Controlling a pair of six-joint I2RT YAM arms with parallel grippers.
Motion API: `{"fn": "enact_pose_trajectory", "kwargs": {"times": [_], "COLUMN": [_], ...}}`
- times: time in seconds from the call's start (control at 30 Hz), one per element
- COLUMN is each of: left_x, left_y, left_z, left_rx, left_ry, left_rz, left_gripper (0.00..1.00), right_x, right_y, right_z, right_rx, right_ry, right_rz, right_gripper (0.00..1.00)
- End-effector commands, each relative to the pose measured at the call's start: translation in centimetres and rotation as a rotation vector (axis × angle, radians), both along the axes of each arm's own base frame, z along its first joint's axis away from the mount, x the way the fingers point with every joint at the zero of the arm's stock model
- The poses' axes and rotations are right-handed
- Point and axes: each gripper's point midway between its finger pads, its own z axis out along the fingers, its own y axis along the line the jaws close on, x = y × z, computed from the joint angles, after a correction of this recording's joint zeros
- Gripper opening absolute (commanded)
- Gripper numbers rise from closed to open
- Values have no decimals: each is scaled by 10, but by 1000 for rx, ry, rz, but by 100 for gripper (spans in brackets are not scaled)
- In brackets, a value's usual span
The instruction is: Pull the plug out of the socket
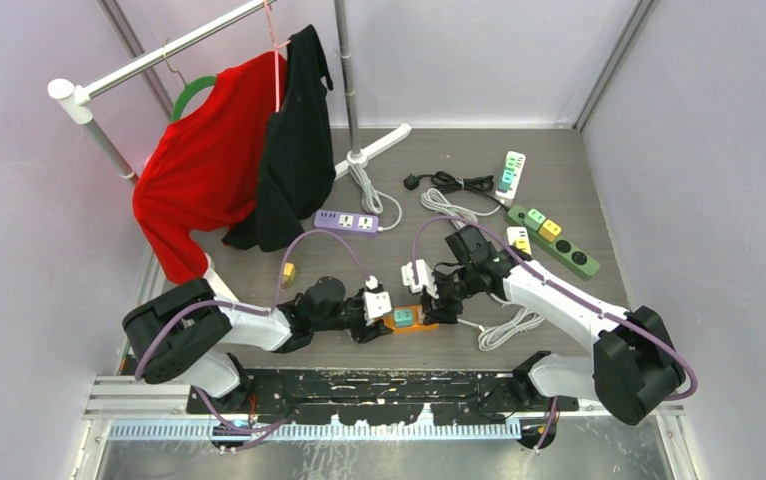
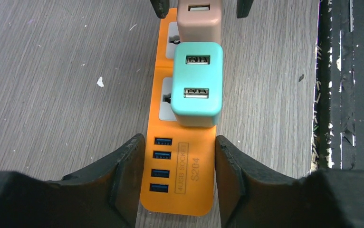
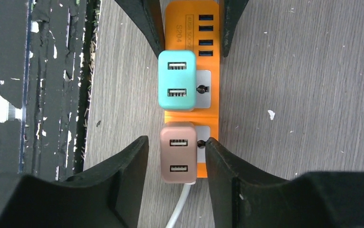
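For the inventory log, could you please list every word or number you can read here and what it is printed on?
"4USB SOCKET": on the orange power strip, boxed beside its USB ports.
"S204": same strip, beside that box.
Elsewhere nothing is legible.

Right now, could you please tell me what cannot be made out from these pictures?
Orange plastic power strip: top view, mostly covered by the left tool and right tool.
Teal plastic adapter, its pins: both wrist views, hidden under its own body.
Brown plastic adapter: left wrist view, cut off by the top edge.
White cable: right wrist view, runs off the bottom edge.
Left tool's grip: fingers flank the strip; contact unclear.
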Motion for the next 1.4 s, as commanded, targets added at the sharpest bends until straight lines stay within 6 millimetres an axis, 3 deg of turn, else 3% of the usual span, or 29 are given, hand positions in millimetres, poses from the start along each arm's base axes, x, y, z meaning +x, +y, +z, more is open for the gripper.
{"fn": "enact_pose_trajectory", "kwargs": {"times": [0.0, 0.13, 0.3, 0.5, 0.7, 0.87, 1.0, 1.1, 1.27, 1.37], "left_x": [5, 3, 2, 2, 3, 2, 2, 2, 4, 7], "left_y": [-11, -12, -12, -12, -12, -12, -13, -12, -9, -6], "left_z": [11, 7, 4, 3, 2, 2, 1, 0, 1, 3], "left_rx": [-46, -34, -22, -17, -16, -15, -12, -9, -15, -21], "left_ry": [-20, -8, 4, 8, 11, 16, 30, 35, 25, 19], "left_rz": [-14, -22, -29, -29, -28, -32, -40, -40, -30, -17], "left_gripper": [43, 42, 54, 60, 62, 46, 16, 1, 0, 0], "right_x": [3, 4, 1, -1, -1, -3, -3, 5, 34, 28], "right_y": [3, 0, 0, 0, -1, -1, 9, 17, 2, -18], "right_z": [1, -2, -4, -5, -3, -3, 5, 10, 10, 11], "right_rx": [8, -9, -10, -10, -11, -10, 23, 42, -5, -20], "right_ry": [-37, -43, -29, -24, -28, -22, -1, 9, -74, -112], "right_rz": [28, 27, 35, 44, 50, 60, 38, -16, -116, -63], "right_gripper": [50, 43, 41, 38, 24, 17, 11, 7, 2, 1]}}
